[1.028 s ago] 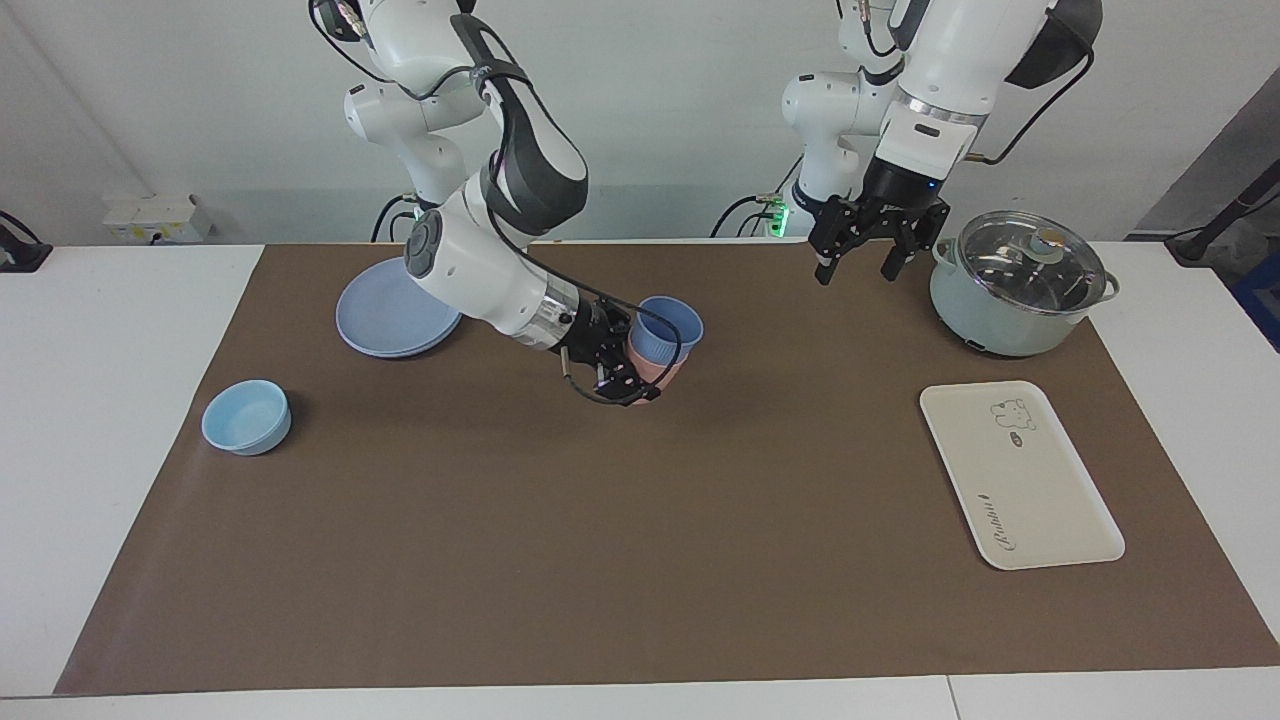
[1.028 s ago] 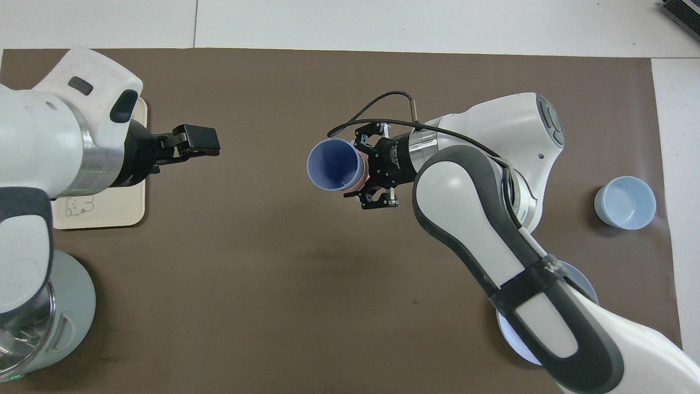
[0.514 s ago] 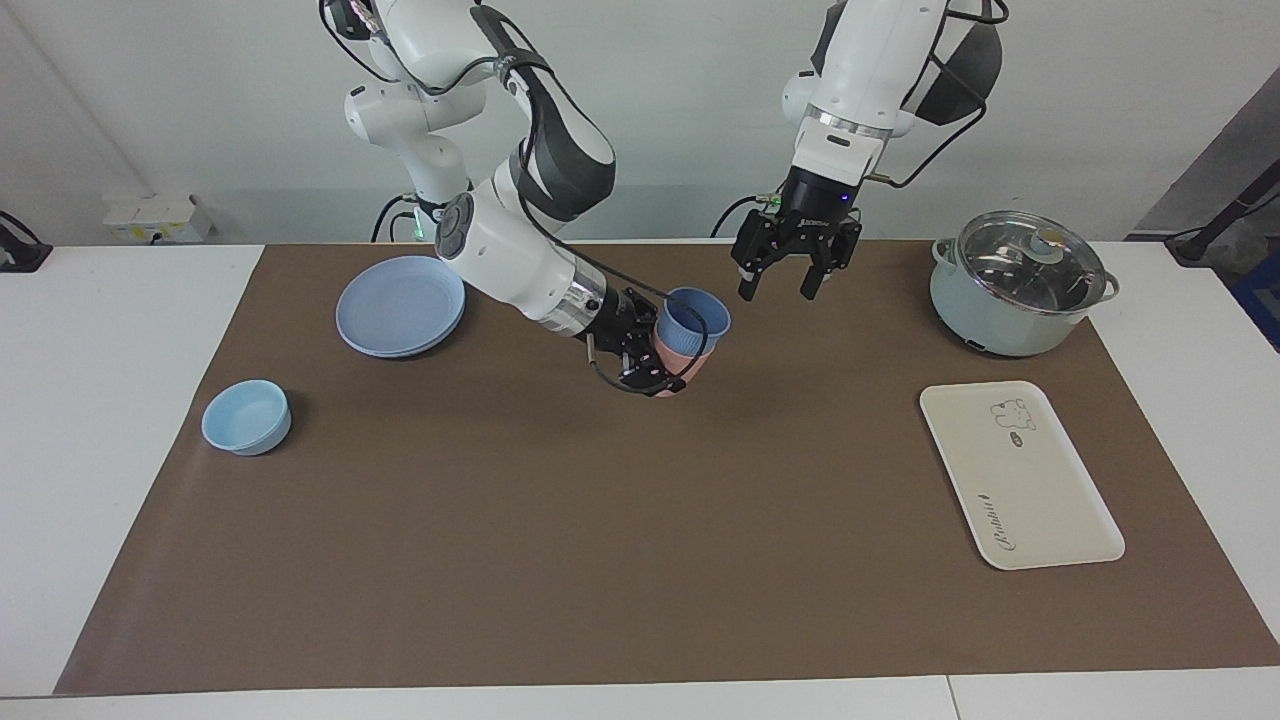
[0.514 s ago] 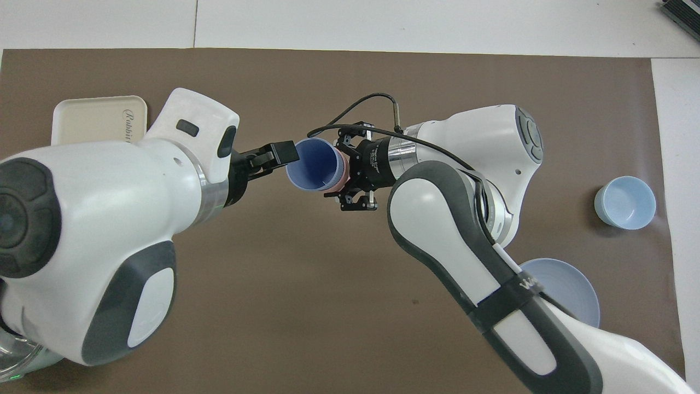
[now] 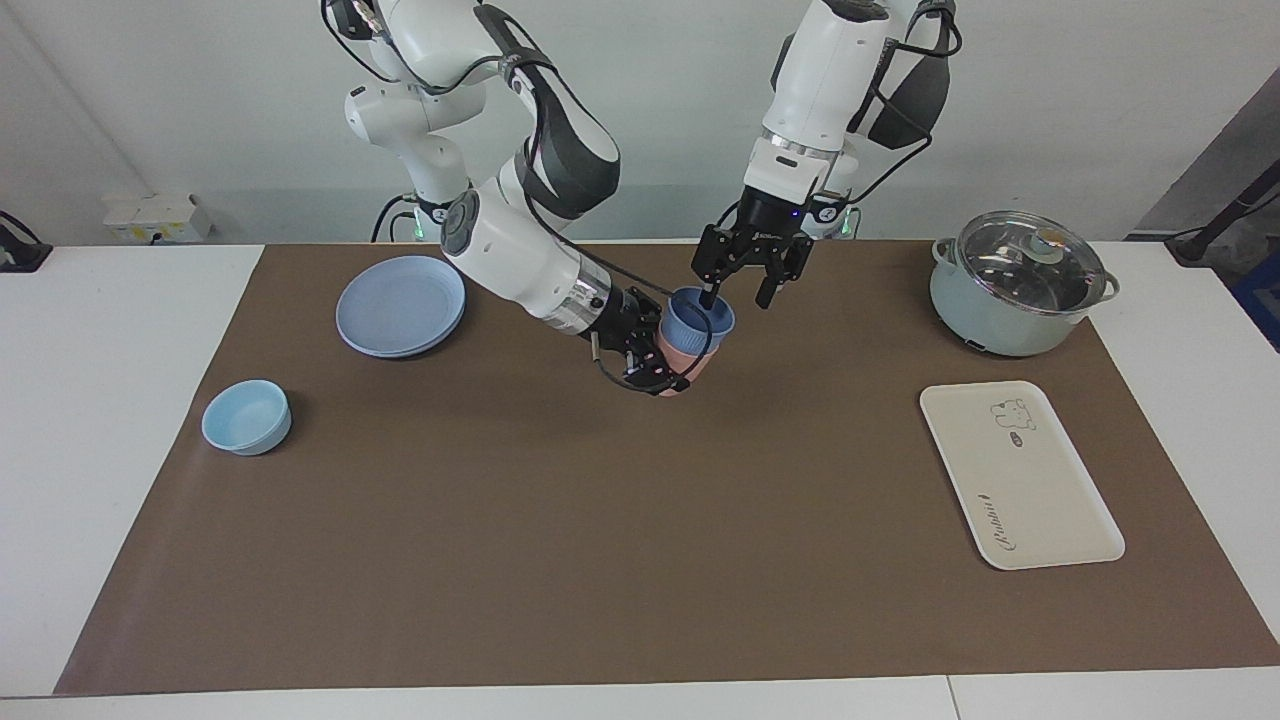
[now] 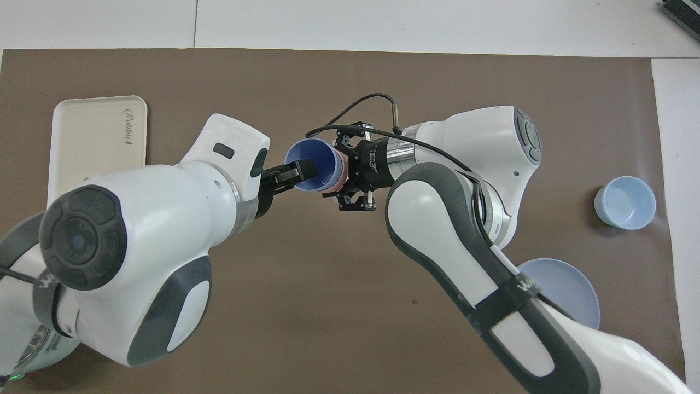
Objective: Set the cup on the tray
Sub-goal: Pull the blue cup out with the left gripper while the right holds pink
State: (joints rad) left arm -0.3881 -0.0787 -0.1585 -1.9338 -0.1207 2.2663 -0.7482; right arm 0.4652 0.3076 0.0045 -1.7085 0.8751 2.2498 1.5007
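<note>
Right gripper (image 5: 655,362) closed on pink cup (image 5: 687,361), held tilted in air above middle of desk. Blue cup (image 5: 697,317) nested inside pink one, mouth turned toward left arm, probably so it can be pulled out. Left gripper (image 5: 736,292) open at blue cup's rim, one finger inside the mouth, not yet clamped. Tray (image 5: 1020,474) lies bare near desk's edge at left arm's end, well apart from cups.
</note>
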